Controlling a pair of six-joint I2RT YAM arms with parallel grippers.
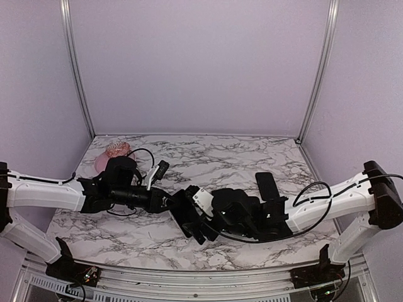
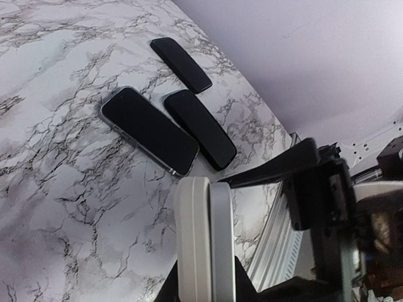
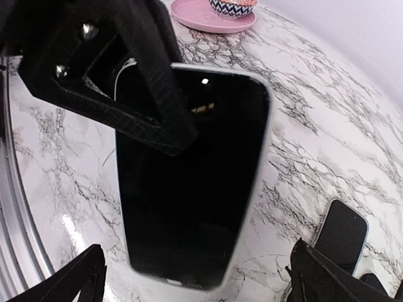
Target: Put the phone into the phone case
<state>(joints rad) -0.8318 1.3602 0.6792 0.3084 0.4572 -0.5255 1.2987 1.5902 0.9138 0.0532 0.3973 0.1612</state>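
The left pincer [image 2: 210, 184] has its black fingers [image 2: 192, 226] closed on the phone, whose pale edge shows in its view. The right pincer [image 3: 196, 251] is wide apart, with one black finger [image 3: 75, 280] low on each side of its view, and it holds nothing. It is close to that same phone [image 3: 195, 189]. The phone is held tilted in the air with its dark screen toward the right pincer. It is near the front, in the middle, between the two arms. It has a shiny silver rim, and a small spot of light shines on the glass. In the right wrist view the black body of the left pincer covers one top corner of it. On the counter lie two black slabs [image 2: 199, 129], so close that the two look like they touch at one end. A third black slab [image 2: 181, 64] lies farther off, apart from both. One of these may be the phone case, but I cannot tell which. The counter looks like white marble with grey and black lines. At the back left is a pink plate [image 3: 195, 16] with a small bowl [image 3: 233, 6] on it, and the bowl has a dark blue and white zigzag pattern. The walls [image 1: 201, 63] are pale purple, and two silver metal posts [image 1: 75, 69] stand in the back corners.
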